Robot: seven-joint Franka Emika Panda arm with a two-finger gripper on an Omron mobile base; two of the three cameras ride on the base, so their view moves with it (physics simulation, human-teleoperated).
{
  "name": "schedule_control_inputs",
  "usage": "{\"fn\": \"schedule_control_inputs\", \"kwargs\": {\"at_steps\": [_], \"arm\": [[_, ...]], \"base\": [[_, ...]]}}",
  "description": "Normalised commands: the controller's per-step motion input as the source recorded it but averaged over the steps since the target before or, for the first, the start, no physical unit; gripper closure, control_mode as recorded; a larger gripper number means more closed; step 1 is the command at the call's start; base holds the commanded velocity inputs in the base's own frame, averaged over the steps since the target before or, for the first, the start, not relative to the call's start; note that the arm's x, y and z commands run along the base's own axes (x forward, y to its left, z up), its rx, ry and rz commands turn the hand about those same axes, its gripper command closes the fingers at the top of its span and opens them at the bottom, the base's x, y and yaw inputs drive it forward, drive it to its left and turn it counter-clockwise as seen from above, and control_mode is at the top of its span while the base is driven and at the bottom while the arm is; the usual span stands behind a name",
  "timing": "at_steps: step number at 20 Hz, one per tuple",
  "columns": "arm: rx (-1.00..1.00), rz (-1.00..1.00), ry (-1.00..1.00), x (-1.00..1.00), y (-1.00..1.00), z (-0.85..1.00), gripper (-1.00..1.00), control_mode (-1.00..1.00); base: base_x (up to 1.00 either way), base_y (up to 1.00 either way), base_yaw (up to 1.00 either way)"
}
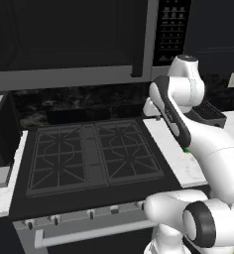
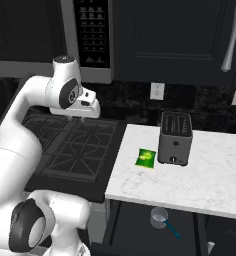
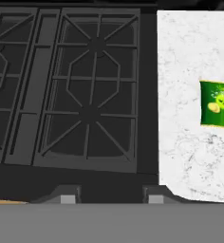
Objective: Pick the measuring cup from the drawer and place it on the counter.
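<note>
1. Measuring cup (image 2: pixel 159 216) (clear, with a blue handle) lies in the open drawer (image 2: pixel 140 235) below the counter (image 2: pixel 200 175).
2. On that counter, a green packet (image 2: pixel 146 157) sits just beside the toaster (image 2: pixel 175 138).
3. My claw (image 3: pixel 107 195) hangs over the stove (image 1: pixel 91 156), jaws apart, grasping nothing.

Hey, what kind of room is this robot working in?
It looks like a home kitchen, rendered rather than real: a black gas stove with grates, a white marble counter carrying a toaster, and a microwave mounted above the stove.
</note>
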Motion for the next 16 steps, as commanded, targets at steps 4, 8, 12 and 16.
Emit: {"fn": "schedule_control_inputs", "kwargs": {"at_steps": [4,8,12,16], "arm": [[0.0,-0.01,0.0,-0.33,-0.04,-0.09,-1.0,-1.0],[0.0,-0.03,0.01,-0.76,0.0,-0.39,-1.0,-1.0],[0.0,0.0,0.01,-0.66,0.0,-0.53,-1.0,-1.0],[0.0,-0.01,0.0,-0.52,0.0,-0.62,-1.0,-1.0]], "base": [[0.0,0.0,0.0],[0.0,0.0,0.0],[0.0,0.0,0.0],[0.0,0.0,0.0]]}}
